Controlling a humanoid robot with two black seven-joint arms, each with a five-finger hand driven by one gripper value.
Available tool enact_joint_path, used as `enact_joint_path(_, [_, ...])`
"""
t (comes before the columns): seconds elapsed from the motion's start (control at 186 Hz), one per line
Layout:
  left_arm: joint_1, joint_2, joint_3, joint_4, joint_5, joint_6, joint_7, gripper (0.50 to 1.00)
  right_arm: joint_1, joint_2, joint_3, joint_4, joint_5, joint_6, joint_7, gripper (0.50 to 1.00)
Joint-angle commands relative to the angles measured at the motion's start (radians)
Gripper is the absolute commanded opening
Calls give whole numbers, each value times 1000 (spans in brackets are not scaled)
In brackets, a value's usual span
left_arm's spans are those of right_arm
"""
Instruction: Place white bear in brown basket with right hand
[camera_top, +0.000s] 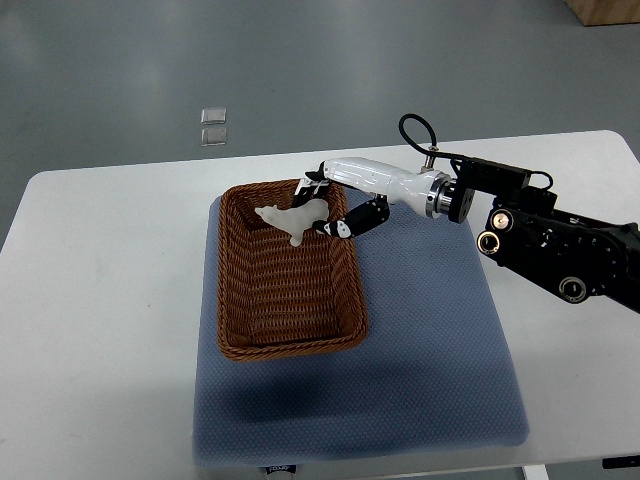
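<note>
No legible text, brand, number or sign anywhere in view. Small dark tag (281, 467) at near edge of blue mat (430, 360): print too small to read. No markings discernible on table (100, 300) or arm housing (560, 250).

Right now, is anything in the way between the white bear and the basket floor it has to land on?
Nothing visible. The right hand holds the white bear above the far end of the brown basket, already inside its rim. The woven floor below looks bare.
</note>
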Motion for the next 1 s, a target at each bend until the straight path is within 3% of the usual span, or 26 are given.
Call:
enact_joint_path(0.0, [0, 0, 0, 0, 0, 0, 0, 1000, -3, 1, 0, -3, -1, -21, 0, 832])
enact_joint_path(0.027, [0, 0, -1, 0, 0, 0, 0, 1000, -3, 1, 2, -5, -1, -30, 0, 866])
enact_joint_path(0.097, [0, 0, 0, 0, 0, 0, 0, 1000, -5, 0, 3, -8, 2, -48, 0, 893])
enact_joint_path(0.5, [0, 0, -1, 0, 0, 0, 0, 1000, -69, -19, 112, -29, 97, -85, 0, 905])
enact_joint_path(0.661, [0, 0, 0, 0, 0, 0, 0, 1000, -84, -26, 152, -79, 283, -85, -3, 905])
enact_joint_path(0.994, [0, 0, 0, 0, 0, 0, 0, 1000, -86, -46, 154, -312, 841, -85, -3, 907])
